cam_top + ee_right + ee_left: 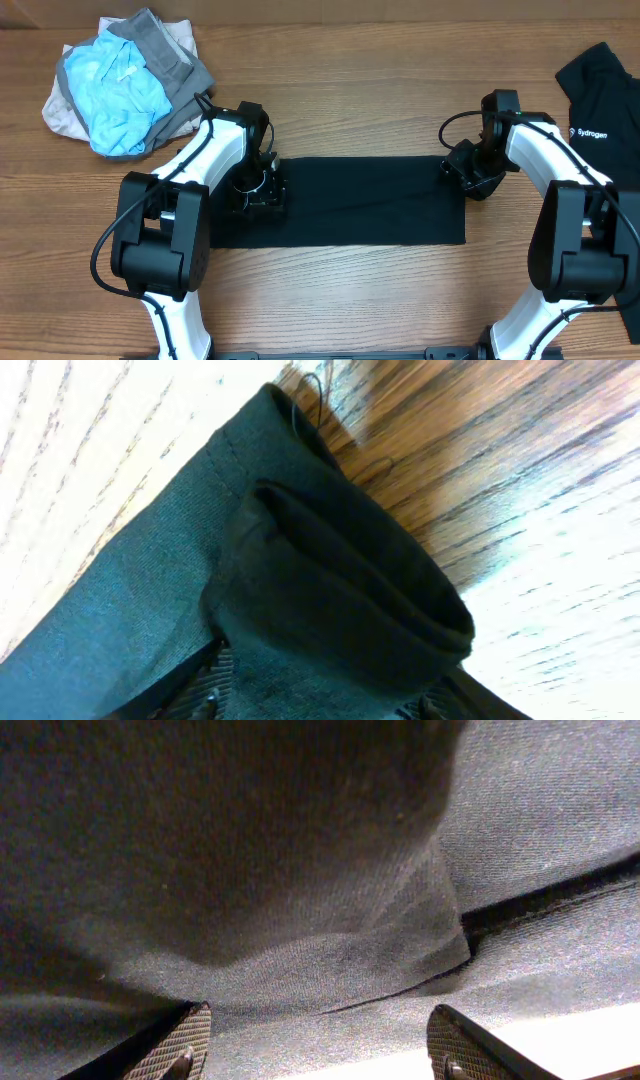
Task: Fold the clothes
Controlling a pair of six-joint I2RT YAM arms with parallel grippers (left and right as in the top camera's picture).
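The clothes are one plain black garment, lying as a long flat strip across the middle of the table. My left gripper is down on its left end. In the left wrist view the gripper is open, its ribbed fingers wide apart over flat black fabric. My right gripper is at the strip's far right corner. There, in the right wrist view, a thick fold of the cloth bulges up between the fingers, and the gripper is closing on it.
A light-blue, grey and beige bundle lies at the back left. A black garment with white "Sydrogen" lettering lies at the right edge. Bare wooden table shows in front of the strip.
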